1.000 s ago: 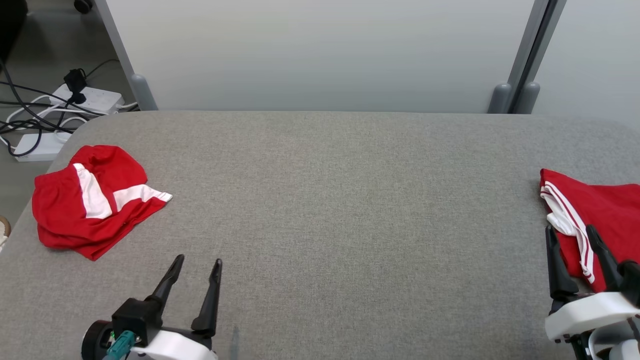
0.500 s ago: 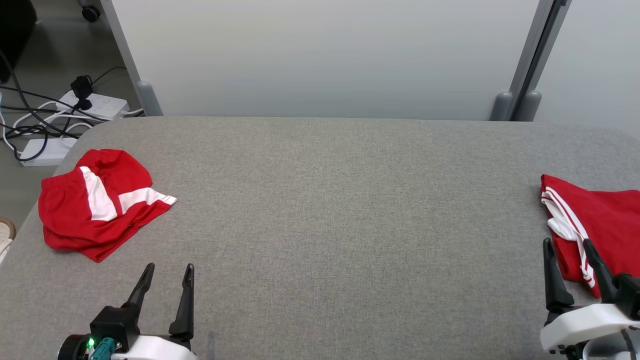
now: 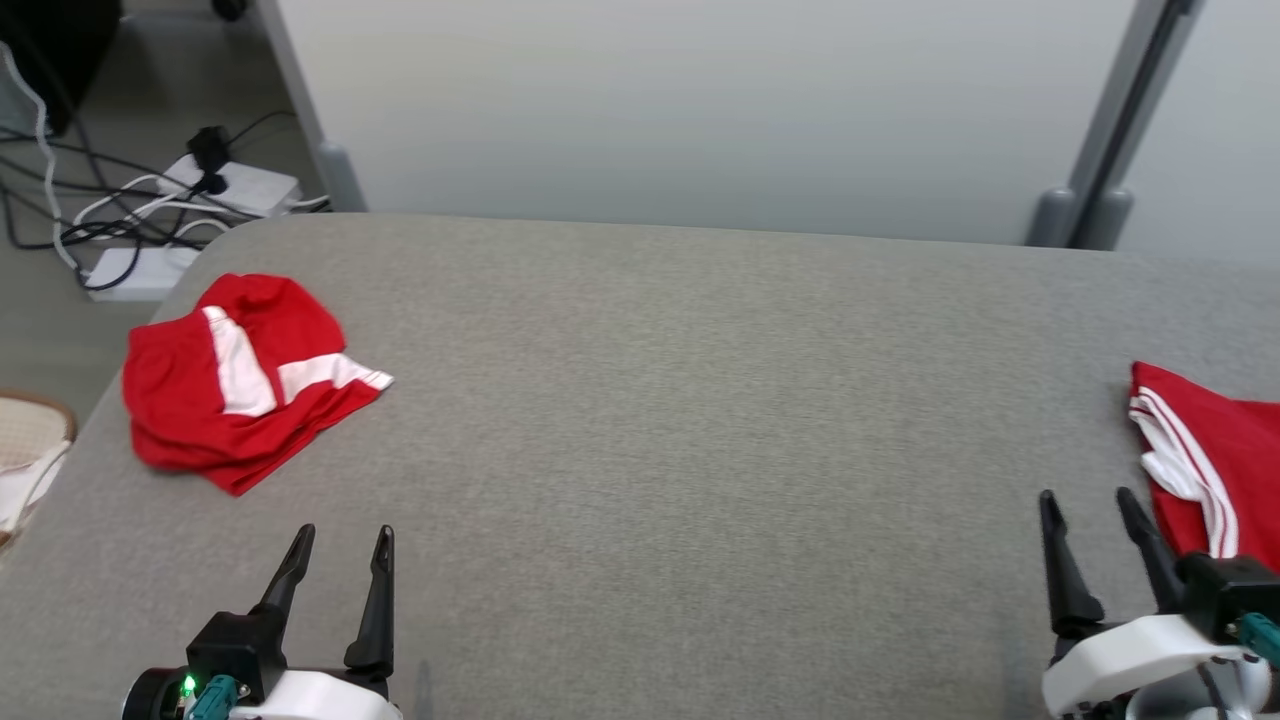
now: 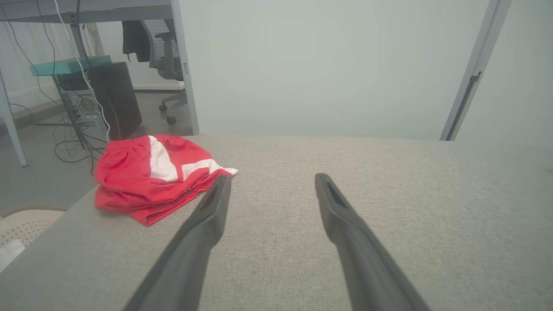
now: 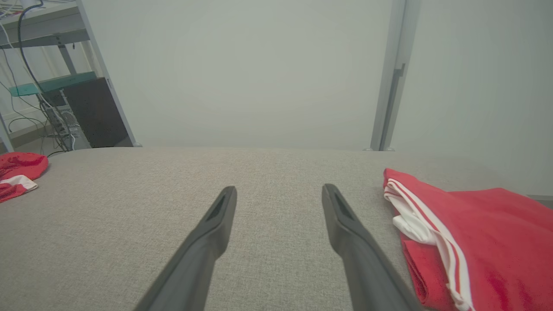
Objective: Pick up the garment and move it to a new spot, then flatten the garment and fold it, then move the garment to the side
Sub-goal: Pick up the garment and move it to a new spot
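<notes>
From my seat I see both arms low at the near edge of the grey table [image 3: 700, 420], and neither holds anything. The left gripper [image 3: 345, 531] has its fingers spread over bare cloth. A red garment with white panels [image 3: 190, 400] lies bunched ahead of it and to its left, near the table's left corner, clear of the fingers. The right gripper [image 3: 1086, 496] is spread just as wide (nothing between those fingers either). A second red garment [image 3: 1235, 450], white-striped along one edge, lies just beside it on its right, cut off by the head view's edge. On the floor beyond the left corner sit power strips [image 3: 245, 185].
</notes>
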Robot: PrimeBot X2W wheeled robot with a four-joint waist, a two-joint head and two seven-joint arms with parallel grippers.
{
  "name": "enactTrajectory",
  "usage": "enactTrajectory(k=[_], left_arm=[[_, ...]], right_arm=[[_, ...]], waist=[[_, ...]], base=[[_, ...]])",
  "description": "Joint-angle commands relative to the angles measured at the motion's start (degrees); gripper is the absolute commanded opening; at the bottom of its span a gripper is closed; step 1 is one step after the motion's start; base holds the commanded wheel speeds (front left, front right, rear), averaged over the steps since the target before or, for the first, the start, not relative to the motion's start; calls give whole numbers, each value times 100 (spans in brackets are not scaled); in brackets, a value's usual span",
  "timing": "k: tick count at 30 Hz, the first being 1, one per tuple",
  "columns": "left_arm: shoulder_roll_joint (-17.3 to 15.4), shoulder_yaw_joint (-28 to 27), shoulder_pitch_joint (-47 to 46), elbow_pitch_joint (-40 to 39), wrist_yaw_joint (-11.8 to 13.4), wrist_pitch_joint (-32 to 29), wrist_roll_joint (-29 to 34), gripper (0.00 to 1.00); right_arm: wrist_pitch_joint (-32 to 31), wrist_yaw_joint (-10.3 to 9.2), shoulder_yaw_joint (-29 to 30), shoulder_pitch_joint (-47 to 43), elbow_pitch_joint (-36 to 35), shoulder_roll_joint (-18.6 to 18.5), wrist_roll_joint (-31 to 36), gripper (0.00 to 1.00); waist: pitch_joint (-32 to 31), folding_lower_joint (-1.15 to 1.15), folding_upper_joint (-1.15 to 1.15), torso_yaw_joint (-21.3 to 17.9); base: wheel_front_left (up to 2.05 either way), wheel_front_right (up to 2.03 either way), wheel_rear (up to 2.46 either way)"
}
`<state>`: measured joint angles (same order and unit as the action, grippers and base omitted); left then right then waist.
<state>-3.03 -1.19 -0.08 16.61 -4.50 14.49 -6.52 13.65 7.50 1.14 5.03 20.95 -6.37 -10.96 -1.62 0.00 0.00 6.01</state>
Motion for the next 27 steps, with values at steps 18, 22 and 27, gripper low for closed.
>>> enactTrajectory(k=[18,22,27], left_arm=[[-21,-432,-161,-134,-106,51,6,100],[-6,-454,-137,-97,-99,51,-32,100],[5,-529,-106,-113,-86,51,-123,100]], right_arm=[[122,-1,-784,495,108,27,-149,100],[126,-1,-816,508,131,37,-134,100],[129,-1,-870,554,162,39,-118,100]], waist=[[242,0,0,2085],[284,0,0,2338],[357,0,0,2386]], base=[[0,0,0],[0,0,0],[0,0,0]])
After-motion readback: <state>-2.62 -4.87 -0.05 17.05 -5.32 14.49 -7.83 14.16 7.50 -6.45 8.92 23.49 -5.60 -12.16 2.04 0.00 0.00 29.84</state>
